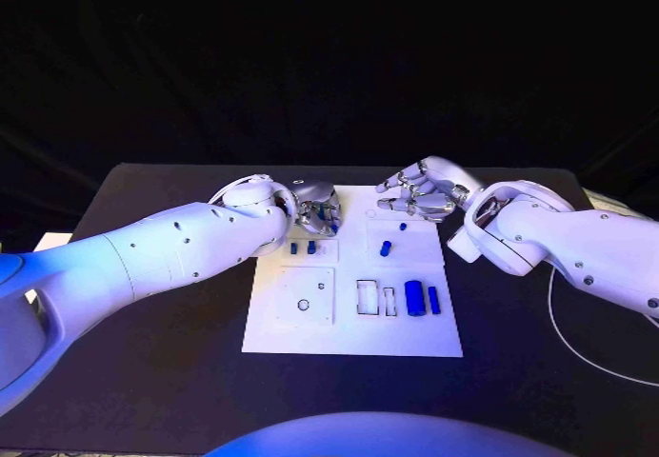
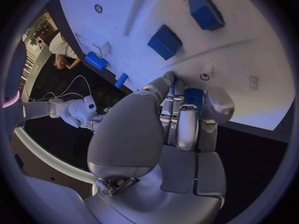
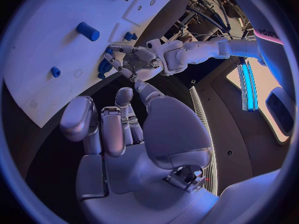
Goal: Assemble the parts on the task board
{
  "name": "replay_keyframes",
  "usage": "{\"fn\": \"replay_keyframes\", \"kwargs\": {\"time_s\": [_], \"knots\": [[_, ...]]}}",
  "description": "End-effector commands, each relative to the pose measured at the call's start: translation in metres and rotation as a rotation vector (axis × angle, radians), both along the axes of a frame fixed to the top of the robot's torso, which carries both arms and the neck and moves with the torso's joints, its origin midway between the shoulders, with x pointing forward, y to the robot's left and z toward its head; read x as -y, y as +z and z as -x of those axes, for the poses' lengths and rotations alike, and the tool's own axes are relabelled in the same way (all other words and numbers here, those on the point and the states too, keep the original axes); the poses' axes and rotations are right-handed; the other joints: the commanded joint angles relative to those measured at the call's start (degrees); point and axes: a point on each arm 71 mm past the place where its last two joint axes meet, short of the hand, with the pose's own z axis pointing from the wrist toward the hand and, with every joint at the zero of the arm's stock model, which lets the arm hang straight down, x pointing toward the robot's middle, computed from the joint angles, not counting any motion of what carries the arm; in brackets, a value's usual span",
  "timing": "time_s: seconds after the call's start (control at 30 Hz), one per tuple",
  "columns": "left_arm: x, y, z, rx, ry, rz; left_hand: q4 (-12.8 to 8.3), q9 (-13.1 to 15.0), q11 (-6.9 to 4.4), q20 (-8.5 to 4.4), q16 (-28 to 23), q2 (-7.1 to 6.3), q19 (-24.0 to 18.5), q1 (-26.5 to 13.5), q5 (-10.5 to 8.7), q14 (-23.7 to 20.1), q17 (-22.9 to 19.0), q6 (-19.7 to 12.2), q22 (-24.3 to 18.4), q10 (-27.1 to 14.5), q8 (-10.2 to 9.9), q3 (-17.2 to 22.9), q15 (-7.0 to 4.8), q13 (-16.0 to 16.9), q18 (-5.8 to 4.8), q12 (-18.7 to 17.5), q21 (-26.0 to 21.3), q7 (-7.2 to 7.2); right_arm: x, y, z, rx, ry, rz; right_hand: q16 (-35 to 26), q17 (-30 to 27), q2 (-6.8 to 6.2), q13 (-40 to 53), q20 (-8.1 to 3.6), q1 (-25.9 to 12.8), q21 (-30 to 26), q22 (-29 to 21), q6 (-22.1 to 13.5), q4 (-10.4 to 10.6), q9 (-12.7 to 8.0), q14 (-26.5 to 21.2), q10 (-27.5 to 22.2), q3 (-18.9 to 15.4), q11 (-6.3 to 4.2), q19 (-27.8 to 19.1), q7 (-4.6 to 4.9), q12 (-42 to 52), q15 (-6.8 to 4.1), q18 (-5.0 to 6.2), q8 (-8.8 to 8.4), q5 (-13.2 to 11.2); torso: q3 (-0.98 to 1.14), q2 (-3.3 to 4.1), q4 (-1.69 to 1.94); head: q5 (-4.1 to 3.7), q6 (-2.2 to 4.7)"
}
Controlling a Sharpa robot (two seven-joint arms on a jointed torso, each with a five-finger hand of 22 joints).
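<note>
Broadly, the job looks only partly done, judged from how the pieces lie. The black tabletop (image 1: 165, 343) carries the white task board (image 1: 350, 333) at its centre, and most of what shows on the board is loose or unfilled. On the board's near half, toward five o'clock from its middle, two long blue parts (image 1: 415, 297) lie side by side, just beside a pair of outlined rectangular slots (image 1: 369, 297) that still read as bare; at about seven o'clock a square plate has a small round hole. Nearer the far half, two short blue pegs (image 1: 302, 248) appear to stand close together at about eleven o'clock, and a small blue cylinder (image 1: 386, 248) lies toward one o'clock with a tinier blue piece (image 1: 403, 227) beyond it; whether any of these is seated I cannot tell. The left robot hand (image 1: 314, 208) hangs over the board's far left corner, its fingers closed around a small blue part (image 2: 194, 96), which the wrist view shows pinched at the fingertips just above the white surface. The right robot hand (image 1: 423, 192) hovers over the far right edge, fingers curled loosely apart and holding nothing. What remains, in my judgement, is placing the held part and then fitting the long pieces into their slots.
</note>
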Motion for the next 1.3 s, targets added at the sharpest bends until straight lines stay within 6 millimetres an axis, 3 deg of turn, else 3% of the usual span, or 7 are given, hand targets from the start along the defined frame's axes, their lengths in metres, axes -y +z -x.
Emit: {"fn": "replay_keyframes", "kwargs": {"time_s": [0.03, 0.17, 0.33, 0.57, 0.9, 1.1, 1.3], "knots": [[-0.001, -0.009, 0.002, -0.021, 0.006, -0.037, -0.24, -0.01, -0.14, 0.00, 0.55, 0.59, 0.74, 0.15, -0.39, 0.73, 0.44, 0.94, 1.08, 1.02, 0.38, 0.82, -0.15, 0.18, -0.93, 0.18, 1.30, -0.08, -0.002, 0.000, 0.001, 0.000, 0.012, 0.000, -0.29, -0.07, 0.36, 0.02, -0.06, 0.35, -0.38, -0.06, 0.23, -0.08, -0.01, 2.72, -0.45, 0.36, 0.03, -0.27, 0.21, -0.07, 0.18, 0.48, 0.12, 0.36, -0.03, -0.04, 0.00, 0.02, -0.08], [0.000, -0.008, 0.003, -0.001, 0.004, -0.020, -0.88, 0.40, -0.95, -0.51, 1.19, 1.20, 2.50, 0.16, -0.63, 1.51, 1.42, 3.36, 4.64, 3.31, 1.40, 1.91, -0.86, 0.71, -1.77, 0.74, 5.72, -0.75, -0.002, 0.000, 0.001, -0.001, 0.013, 0.000, -0.33, -0.11, 0.36, 0.23, -0.05, 0.33, -0.40, -0.10, 0.24, -0.05, 0.00, 2.71, -0.28, 0.38, 0.04, -0.28, 0.21, 0.18, 0.18, 0.48, 0.12, 0.40, -0.02, -0.04, 0.02, 0.05, -0.09], [-0.002, -0.005, 0.005, 0.018, 0.015, 0.013, -1.64, 0.49, -1.28, -0.94, 1.28, 1.29, 3.07, 0.01, -0.66, 1.91, 1.47, 4.23, 5.94, 4.28, 1.46, 3.03, -1.17, 0.95, -2.07, 0.17, 7.25, -0.85, -0.002, 0.000, 0.001, -0.001, 0.014, 0.000, -0.29, -0.05, 0.36, 0.71, -0.05, 0.32, -0.37, -0.04, 0.24, -0.04, 0.00, 2.72, 0.05, 0.38, 0.04, -0.26, 0.21, 0.69, 0.18, 0.47, 0.12, 0.41, 0.00, -0.05, 0.02, -0.02, 0.01], [-0.016, 0.004, 0.006, -0.031, 0.094, 0.109, -1.99, 0.42, -1.12, -1.00, 1.00, 0.80, 3.27, -0.93, -0.72, 1.98, 0.83, 4.33, 6.63, 4.64, 1.12, 3.64, -1.11, 1.08, -2.22, -0.66, 7.97, -0.63, 0.000, 0.000, 0.001, -0.002, 0.010, 0.002, -0.33, -0.11, 0.36, 0.82, -0.05, 0.31, -0.38, -0.06, 0.26, -0.02, 0.00, 2.71, 0.15, 0.38, 0.05, -0.26, 0.21, 0.82, 0.18, 0.48, 0.13, 0.42, 0.02, -0.12, 0.11, -0.23, 0.18], [-0.037, 0.022, 0.011, -0.085, 0.143, 0.170, -1.88, 0.43, -1.17, -1.00, 0.75, 0.71, 3.33, -1.86, -0.74, 1.97, 0.24, 4.61, 6.95, 5.06, 1.02, 3.91, -1.14, 1.21, -2.26, -1.12, 8.25, -0.73, 0.001, -0.001, 0.001, -0.006, 0.010, 0.004, -0.33, -0.11, 0.33, 0.82, -0.05, 0.22, -0.43, -0.14, 0.29, 0.05, 0.01, 2.71, 0.22, 0.35, 0.06, -0.30, 0.22, 0.87, 0.19, 0.49, 0.14, 0.44, -0.18, -0.10, 0.31, 0.00, 0.32], [-0.049, 0.021, 0.011, -0.120, 0.158, 0.142, -1.84, 0.44, -1.21, -1.01, 0.70, 0.64, 3.34, -2.15, -0.74, 1.98, 0.14, 4.70, 7.05, 5.20, 0.99, 3.98, -1.17, 1.26, -2.27, -1.27, 8.34, -0.78, 0.002, -0.001, 0.000, -0.008, 0.010, 0.005, -0.33, -0.11, 0.33, 0.82, -0.05, 0.22, -0.43, -0.14, 0.29, 0.05, 0.01, 2.71, 0.22, 0.35, 0.06, -0.30, 0.22, 0.87, 0.19, 0.49, 0.14, 0.44, -0.26, -0.07, 0.57, -0.17, 0.24], [-0.054, 0.016, 0.010, -0.130, 0.164, 0.103, -1.77, 0.43, -1.21, -1.02, 0.64, 0.62, 3.33, -2.41, -0.73, 1.96, 0.01, 4.71, 7.08, 5.25, 0.94, 4.02, -1.18, 1.29, -2.27, -1.40, 8.35, -0.80, 0.002, -0.002, 0.000, -0.009, 0.009, 0.005, -0.33, -0.11, 0.33, 0.82, -0.05, 0.22, -0.43, -0.14, 0.29, 0.05, 0.01, 2.71, 0.22, 0.35, 0.06, -0.30, 0.22, 0.87, 0.19, 0.49, 0.14, 0.44, -0.33, -0.11, 0.43, 0.09, 0.18]]}}
